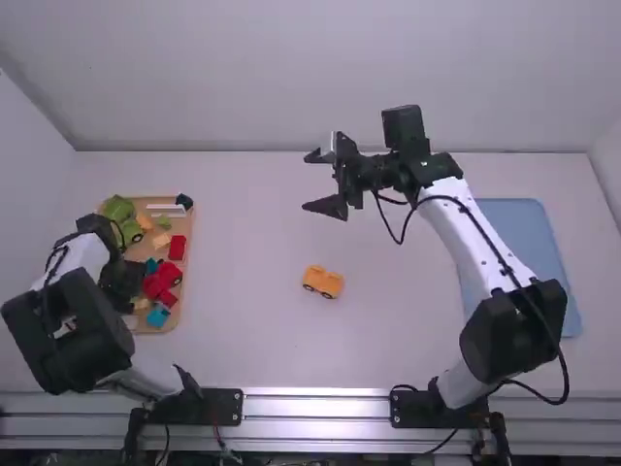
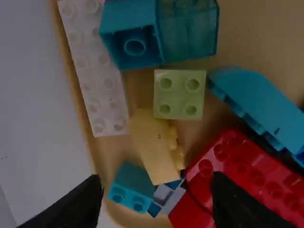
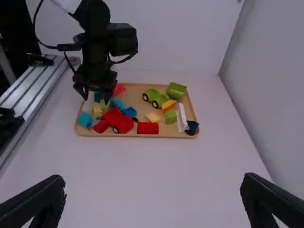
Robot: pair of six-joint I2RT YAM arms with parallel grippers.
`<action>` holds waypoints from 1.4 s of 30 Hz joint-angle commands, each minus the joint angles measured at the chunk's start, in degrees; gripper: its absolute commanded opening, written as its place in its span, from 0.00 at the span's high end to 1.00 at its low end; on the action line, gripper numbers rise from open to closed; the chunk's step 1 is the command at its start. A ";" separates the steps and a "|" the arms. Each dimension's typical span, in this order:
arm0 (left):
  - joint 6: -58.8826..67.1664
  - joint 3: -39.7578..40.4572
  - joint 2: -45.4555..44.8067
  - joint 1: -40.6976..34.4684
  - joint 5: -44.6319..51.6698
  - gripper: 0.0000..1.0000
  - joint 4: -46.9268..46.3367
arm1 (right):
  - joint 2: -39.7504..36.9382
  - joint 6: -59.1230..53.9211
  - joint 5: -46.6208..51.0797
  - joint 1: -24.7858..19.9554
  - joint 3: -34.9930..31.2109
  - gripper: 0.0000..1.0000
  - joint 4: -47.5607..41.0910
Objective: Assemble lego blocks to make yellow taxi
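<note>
A yellow-orange plastic block with dark wheels (image 1: 322,282), the taxi's piece, sat on the white table (image 1: 243,335), between the two arms. The left gripper (image 1: 121,280) hung over the tan tray of mixed plastic blocks (image 2: 256,33), jaws parted, near a pale yellow plastic block with side studs (image 2: 153,147). The right gripper (image 1: 309,182) was above the table, beyond the wheeled block, its jaws spread wide. A flat blue rectangular tray (image 1: 548,243) lay beside the right arm.

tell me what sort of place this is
Probably a robotics lab or test bench: two robot arms are mounted by a metal rail at a white table, with toy blocks in a tray.
</note>
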 commanded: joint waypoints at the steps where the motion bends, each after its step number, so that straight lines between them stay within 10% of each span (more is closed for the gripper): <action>1: -1.11 -1.90 0.83 0.15 0.96 0.41 0.79 | 0.55 -0.07 0.50 -0.15 -0.46 0.01 -0.15; 30: -5.46 -12.24 3.80 0.59 2.69 0.61 17.86 | 0.55 0.37 0.33 -0.15 -0.72 0.01 0.50; 42: -4.46 -10.21 3.37 1.25 5.51 0.91 16.22 | 0.55 0.39 0.37 -0.13 -0.72 0.01 0.79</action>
